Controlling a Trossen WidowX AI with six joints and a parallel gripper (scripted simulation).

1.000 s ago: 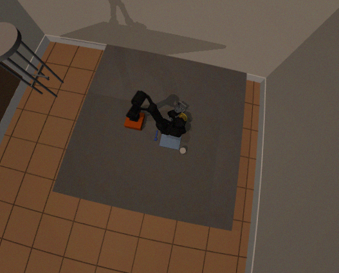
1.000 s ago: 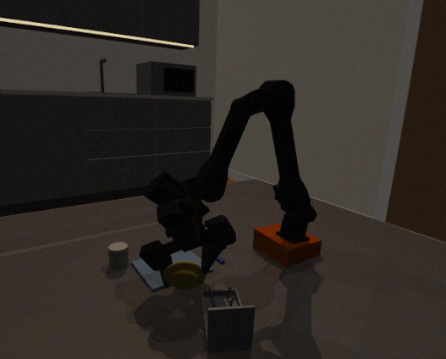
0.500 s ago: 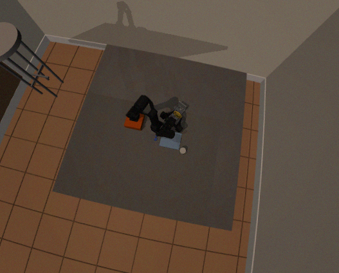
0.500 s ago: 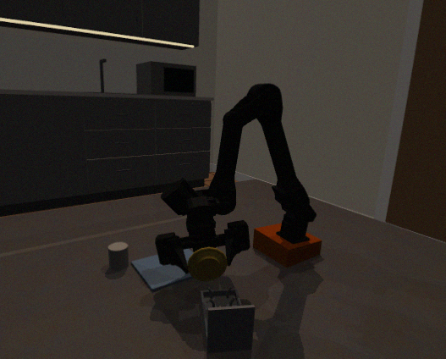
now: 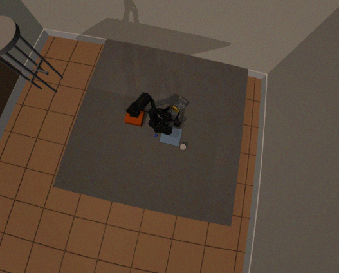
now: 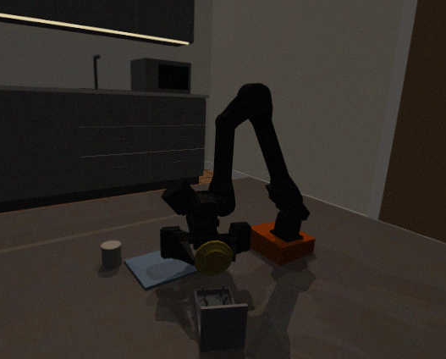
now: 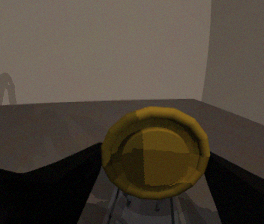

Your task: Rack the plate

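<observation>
Plate [image 6: 213,256] is up off the table, pinched by its edges in the gripper [image 7: 155,163] and held just above and short of the dish rack [image 6: 219,312]; slotting, release and retreat remain. It stands on edge, roughly upright, its face turned to the wrist camera and its flat plane across the rack's rails [image 7: 143,219], as far as the dim views tell.

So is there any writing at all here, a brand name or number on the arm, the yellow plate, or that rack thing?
None can be read in any view.
Yellow plate, held in the pincer: plain, no print.
Dish rack: plain grey, no label.
Arm and its orange base: too dark to show any marking.
Microwave on the counter: no legible text.
</observation>
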